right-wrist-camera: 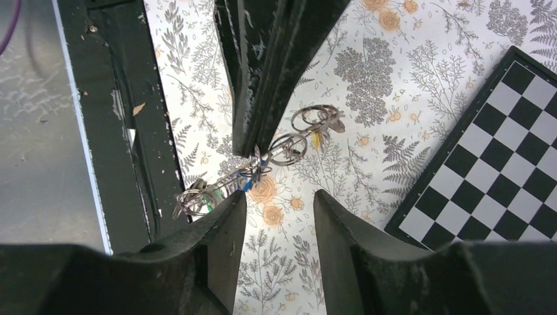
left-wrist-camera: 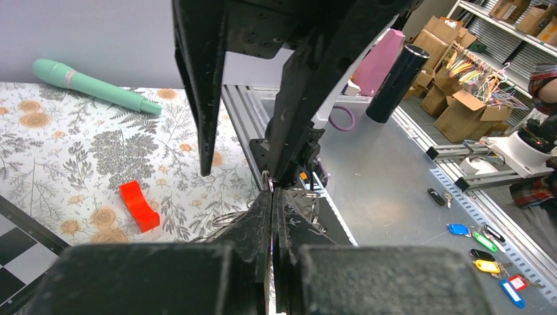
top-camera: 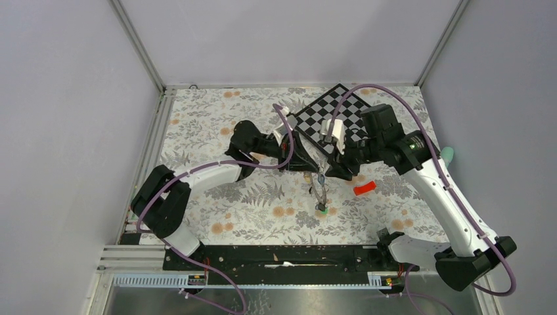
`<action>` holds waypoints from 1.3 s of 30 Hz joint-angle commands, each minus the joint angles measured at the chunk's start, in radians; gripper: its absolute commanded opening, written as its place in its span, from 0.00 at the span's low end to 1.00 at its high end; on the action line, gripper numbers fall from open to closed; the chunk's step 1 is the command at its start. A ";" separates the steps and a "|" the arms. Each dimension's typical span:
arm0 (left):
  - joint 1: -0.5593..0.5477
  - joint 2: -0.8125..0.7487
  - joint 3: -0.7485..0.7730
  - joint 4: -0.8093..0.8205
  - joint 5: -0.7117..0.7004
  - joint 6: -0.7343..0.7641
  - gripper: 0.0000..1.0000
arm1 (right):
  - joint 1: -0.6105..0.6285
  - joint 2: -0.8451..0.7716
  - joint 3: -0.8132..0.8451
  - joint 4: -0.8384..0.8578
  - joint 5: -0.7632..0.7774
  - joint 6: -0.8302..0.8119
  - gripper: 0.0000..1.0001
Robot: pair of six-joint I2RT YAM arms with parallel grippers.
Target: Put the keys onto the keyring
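A chain of wire rings and keys [top-camera: 320, 195] hangs from my left gripper [top-camera: 307, 170] above the floral mat. In the right wrist view the left gripper's fingers [right-wrist-camera: 253, 98] are pressed together on the keyring [right-wrist-camera: 289, 157]. Keys with blue [right-wrist-camera: 246, 185] and green tags [right-wrist-camera: 207, 205] trail toward the black rail. The left gripper [left-wrist-camera: 272, 195] is shut, with a small ring [left-wrist-camera: 267, 181] at its tips. My right gripper [right-wrist-camera: 279, 207] is open just short of the chain with nothing between its fingers. It faces the left one in the top view [top-camera: 334, 172].
A red block [top-camera: 364, 188] lies on the mat to the right of the chain. The chequered board [top-camera: 335, 118] sits behind both grippers. A teal handle [left-wrist-camera: 92, 84] lies at the mat's right edge. The black rail [top-camera: 282, 256] runs along the near edge. Several loose tagged keys [left-wrist-camera: 486, 254] lie outside.
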 commanded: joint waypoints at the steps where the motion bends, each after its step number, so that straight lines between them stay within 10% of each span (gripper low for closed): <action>1: 0.005 -0.070 -0.011 0.137 -0.008 -0.041 0.00 | -0.048 -0.034 -0.046 0.065 -0.150 0.019 0.50; 21: 0.006 -0.043 -0.029 0.292 -0.019 -0.145 0.00 | -0.105 -0.105 -0.315 0.353 -0.466 0.103 0.49; 39: 0.022 -0.060 -0.049 0.279 -0.029 -0.127 0.00 | -0.140 -0.153 -0.337 0.360 -0.420 0.099 0.05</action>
